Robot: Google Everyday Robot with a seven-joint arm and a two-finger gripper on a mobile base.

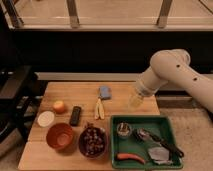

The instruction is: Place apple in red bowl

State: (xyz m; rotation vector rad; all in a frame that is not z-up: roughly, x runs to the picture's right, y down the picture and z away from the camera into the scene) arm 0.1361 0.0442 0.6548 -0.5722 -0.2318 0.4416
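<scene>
The apple (59, 106), small and yellow-orange with a reddish blush, sits on the wooden table (120, 94) at the left. The red bowl (60, 136), orange-red with a smooth bare inside, stands in front of it near the table's front left. My gripper (135, 101) hangs over the right part of the table, far right of the apple and the bowl, above the green tray's back edge. Nothing shows in it.
A cream-white disc (46, 118) lies left of the red bowl. A dark maroon bowl (93, 142) with lumpy contents stands right of it. A black bar (75, 115), a pale peeled thing (100, 109) and a blue object (105, 92) lie mid-table. A green tray (146, 141) holds utensils.
</scene>
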